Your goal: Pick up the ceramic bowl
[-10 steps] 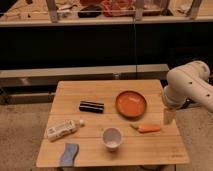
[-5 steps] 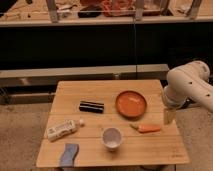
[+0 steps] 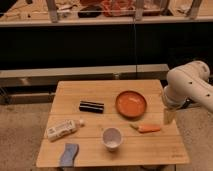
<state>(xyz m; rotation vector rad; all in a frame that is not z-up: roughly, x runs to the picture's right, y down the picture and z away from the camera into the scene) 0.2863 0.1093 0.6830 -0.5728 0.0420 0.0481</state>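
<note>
Sitting flat on the right-centre part of the wooden desk [image 3: 100, 92] is the ceramic bowl [image 3: 131, 103], orange with a darker rim and facing up. A small black box [image 3: 91, 106] is lying just to its left, apart from it. An orange carrot-like piece [image 3: 148, 128] is lying near the bowl's front edge, toward the right, not touching it. A white cup [image 3: 112, 138] is standing upright in front of the bowl, nearer the desk's front edge. A white bottle [image 3: 64, 129] is lying on its side at the left, and a blue sponge [image 3: 69, 154] is sitting at the front-left corner. The end effector [image 3: 169, 119] is hanging off the white arm [image 3: 190, 86] over the desk's right edge, beside the bowl and clear of it, pointing down. Its fingers are standing spread and are gripping nothing.
</note>
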